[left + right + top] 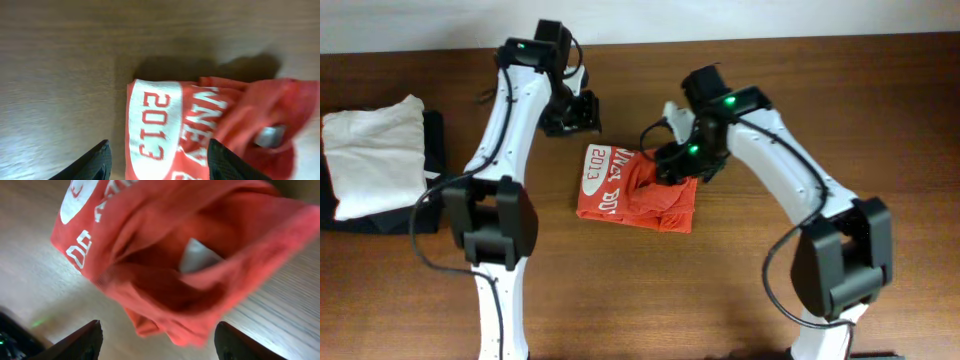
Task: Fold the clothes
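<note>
Found the red-orange T-shirt point(632, 192) lying mid-worktop point(650, 290), bunched into a rough little rectangle between the two arms. Spotted the "2013" print point(592, 170) at the end nearer the left arm, flat and readable. Looked way more rumpled at the other end, with a pale tag point(199, 256) peeking out of the cloth in the right wrist view.

Caught the left jaws spread wide, hanging over bare wood just beyond the far edge of the shirt, near the "2013" end. Held nothing, touched nothing as far as the overhead view showed. Saw the left fingertips point(95, 162) well apart at the bottom of the left wrist view, with the print showing between them.

Caught the right jaws spread wide too, right at the rumpled far corner of the shirt. Saw the right fingertips point(82, 340) well apart, with a loose red fold drooping between them. Couldn't tell whether either finger actually touched the cloth, but definitely not clamped on it.

Also noticed a white folded garment point(370, 150) stacked on a black one point(434, 150) out past the left arm, well apart from the shirt.
</note>
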You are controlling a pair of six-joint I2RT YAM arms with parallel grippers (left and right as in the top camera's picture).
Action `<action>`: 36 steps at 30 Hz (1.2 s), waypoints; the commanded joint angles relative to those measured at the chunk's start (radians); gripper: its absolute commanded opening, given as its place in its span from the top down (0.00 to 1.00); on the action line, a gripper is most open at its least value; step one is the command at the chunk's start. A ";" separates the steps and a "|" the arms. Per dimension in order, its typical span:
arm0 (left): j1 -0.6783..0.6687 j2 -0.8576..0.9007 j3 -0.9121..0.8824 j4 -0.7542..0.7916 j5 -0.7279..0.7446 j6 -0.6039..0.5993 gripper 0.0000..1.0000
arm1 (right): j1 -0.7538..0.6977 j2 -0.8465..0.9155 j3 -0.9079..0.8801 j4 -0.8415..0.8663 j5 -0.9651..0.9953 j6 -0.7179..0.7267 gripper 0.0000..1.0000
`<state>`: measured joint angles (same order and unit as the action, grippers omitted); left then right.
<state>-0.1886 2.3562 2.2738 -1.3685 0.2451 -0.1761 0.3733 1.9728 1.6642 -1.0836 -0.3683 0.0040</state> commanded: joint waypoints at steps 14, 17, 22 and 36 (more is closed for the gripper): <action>-0.006 0.196 -0.005 -0.030 0.055 0.017 0.39 | 0.057 0.106 -0.098 0.003 0.068 0.015 0.91; -0.006 0.224 -0.007 -0.046 0.054 0.017 0.39 | 0.043 0.106 -0.099 -0.089 0.170 0.106 0.96; -0.005 0.238 -0.025 -0.062 0.001 0.017 0.39 | -0.003 0.106 -0.100 -0.228 0.322 0.219 0.78; -0.006 0.238 -0.026 -0.089 -0.005 0.017 0.39 | -0.035 0.001 -0.003 -0.299 0.301 0.214 0.60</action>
<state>-0.1913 2.5641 2.2669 -1.4590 0.2573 -0.1757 0.3378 2.0586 1.5890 -1.3907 -0.0685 0.2127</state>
